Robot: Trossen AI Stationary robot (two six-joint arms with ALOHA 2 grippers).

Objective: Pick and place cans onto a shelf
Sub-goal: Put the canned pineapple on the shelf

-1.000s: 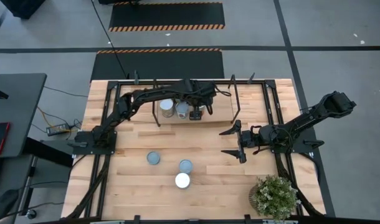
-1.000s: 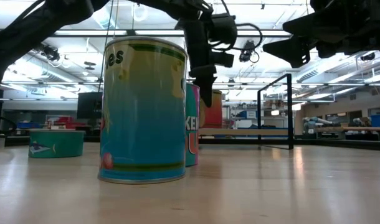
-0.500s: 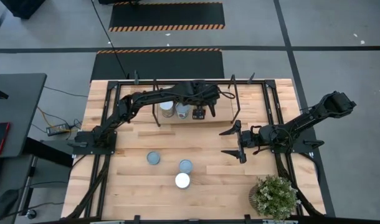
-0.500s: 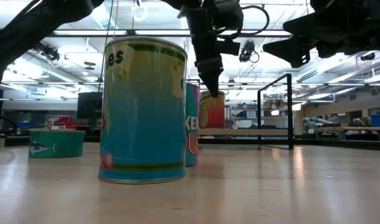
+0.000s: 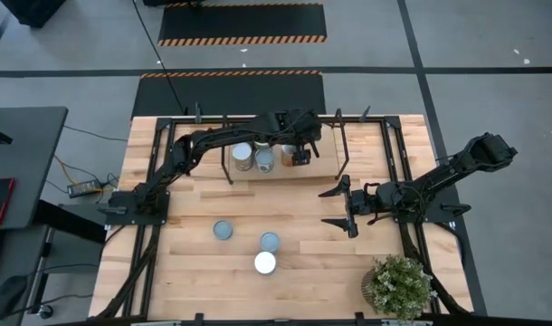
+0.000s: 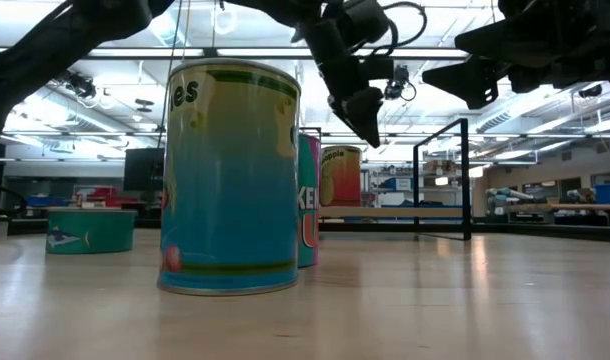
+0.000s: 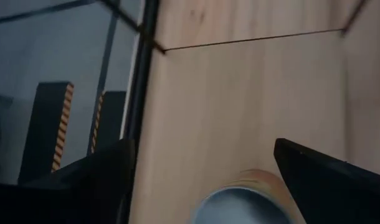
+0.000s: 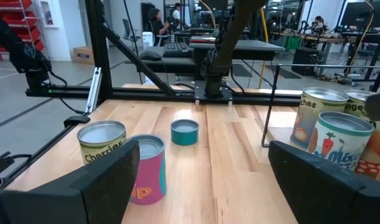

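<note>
My left gripper (image 5: pixel 299 156) hangs open over the shelf (image 5: pixel 323 145), just above and to the right of a yellow-labelled can (image 6: pixel 340 175) that stands on the shelf board. That can's round top (image 7: pixel 240 202) shows below and between the fingers. At least three more cans (image 5: pixel 242 156) (image 5: pixel 264 160) stand on the shelf beside it. Three cans stand on the tabletop: two blue-grey-topped (image 5: pixel 223 230) (image 5: pixel 270 241) and one white-topped (image 5: pixel 265 263). My right gripper (image 5: pixel 346 206) waits open and empty, right of the middle of the table.
The shelf's thin black uprights (image 6: pixel 465 180) rise around the board next to my left gripper. A potted plant (image 5: pixel 400 285) stands at the table's near right corner. Bare wood lies between the shelf and the three table cans.
My left gripper has risen off the yellow-labelled can and gone toward the table's right. The can has stayed upright on the shelf board.
</note>
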